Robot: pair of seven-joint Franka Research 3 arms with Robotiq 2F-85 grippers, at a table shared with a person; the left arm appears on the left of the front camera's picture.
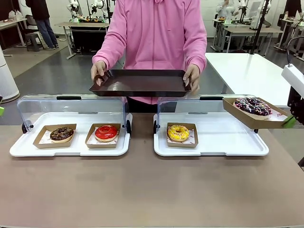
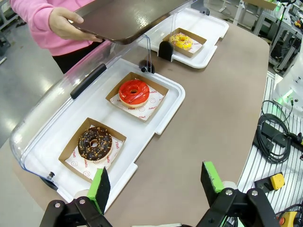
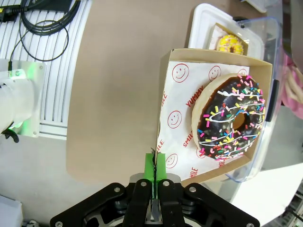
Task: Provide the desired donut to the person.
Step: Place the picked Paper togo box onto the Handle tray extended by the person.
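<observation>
L gripper (image 2: 156,180) hovering w/ jaws wide apart over table (image 2: 213,118). Choc donut (image 2: 94,143) & red donut (image 2: 134,91) sitting boxed in case (image 2: 171,100). Person's hand (image 2: 66,23) gripping dark tray (image 2: 128,16).

Raised clear lids (image 1: 71,107) wall the far side of both white trays (image 1: 80,145); the near sides stand open. The person (image 1: 156,33) holds a dark tray (image 1: 142,81) across the gap beyond.

The brown counter (image 1: 142,190) bore two white trays with clear lids raised — the left tray (image 1: 80,148) and the right tray (image 1: 228,140). They lay side by side.
</observation>
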